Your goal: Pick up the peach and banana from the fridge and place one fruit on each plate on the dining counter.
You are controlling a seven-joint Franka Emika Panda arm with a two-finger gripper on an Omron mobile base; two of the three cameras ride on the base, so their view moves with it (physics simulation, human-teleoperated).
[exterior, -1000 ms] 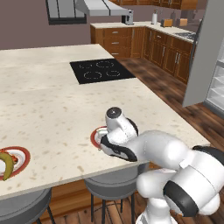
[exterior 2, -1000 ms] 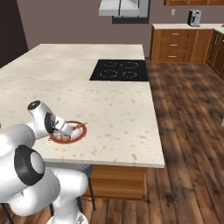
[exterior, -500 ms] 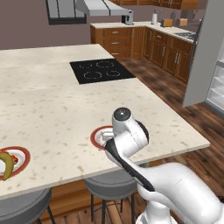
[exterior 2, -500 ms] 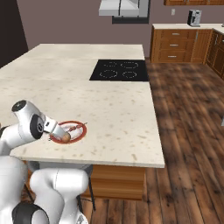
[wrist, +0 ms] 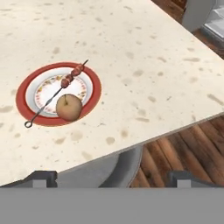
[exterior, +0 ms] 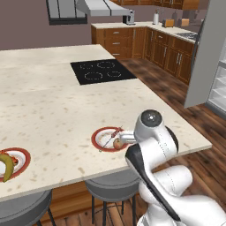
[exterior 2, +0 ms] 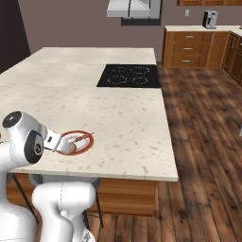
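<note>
Against the picture from a second ago, we see that our arm has drawn back from the near plate: then the hand sat low over the plate's rim, and now it is raised and pulled toward the edge of the surface. The peach, which the hand covered before, now lies in plain sight on that plate. Our hand stands wide open with nothing between its tips, which show apart at the bottom of the hand view, above a grey stool tucked under the surface edge.

The near plate is white with a red rim and a faint pattern inside. On it the peach rests at the side nearer the surface edge, touching a thin skewer that lies slantwise across the plate; the skewer carries small reddish pieces near its far end and ends in a small ring that reaches just past the rim. In the left base view a second red-rimmed plate sits well apart along the same edge, with the banana lying on it and overhanging the rim.

The surface is beige speckled stone, with a black cooktop set into it farther back. Beyond are a wooden floor, brown cabinets along the wall, and a range hood overhead. At the right of the left base view stands the grey fridge, its door open and pale shelves visible.
</note>
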